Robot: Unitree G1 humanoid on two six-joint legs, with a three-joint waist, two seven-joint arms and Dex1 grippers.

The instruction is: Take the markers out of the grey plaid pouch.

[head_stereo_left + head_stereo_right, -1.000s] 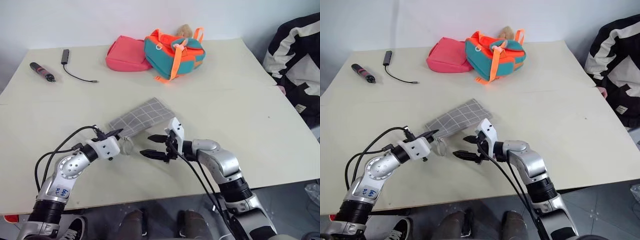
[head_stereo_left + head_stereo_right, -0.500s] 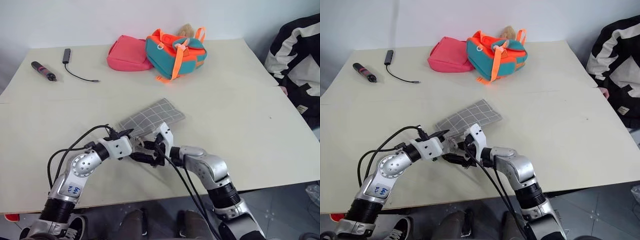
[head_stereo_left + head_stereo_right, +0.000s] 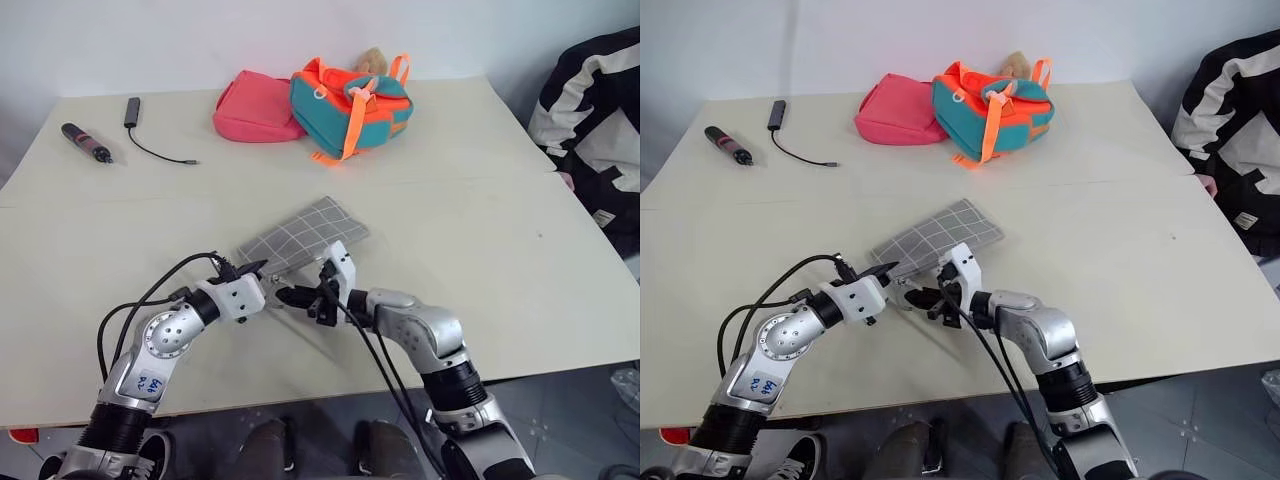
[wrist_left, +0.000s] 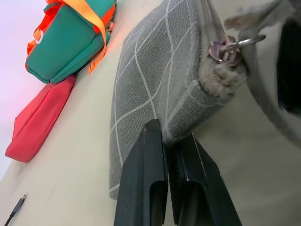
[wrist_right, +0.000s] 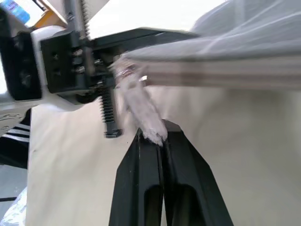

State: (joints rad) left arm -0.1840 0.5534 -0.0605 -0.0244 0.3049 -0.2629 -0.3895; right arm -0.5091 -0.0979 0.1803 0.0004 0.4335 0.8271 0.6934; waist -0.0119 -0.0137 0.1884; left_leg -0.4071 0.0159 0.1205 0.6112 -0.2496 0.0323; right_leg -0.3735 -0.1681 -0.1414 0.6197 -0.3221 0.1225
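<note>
Left eye view: one grey plaid pouch [image 3: 303,236] mid-table [image 3: 500,230], bare surface around it. Left gripper [image 4: 170,147] clamps its near edge; right gripper [image 5: 161,137] pinches the loop pull [image 5: 141,110]. Two bags [image 3: 345,100] far edge.

Grey white-gridded plaid pouch [image 3: 303,232]

Even, bright, diffuse light across the pale worktop [image 3: 480,230], shadows faint and soft; head views sharp; right wrist view washed out at its bright edge, the grey plaid pouch [image 5: 225,56] there smeared by blur.
</note>
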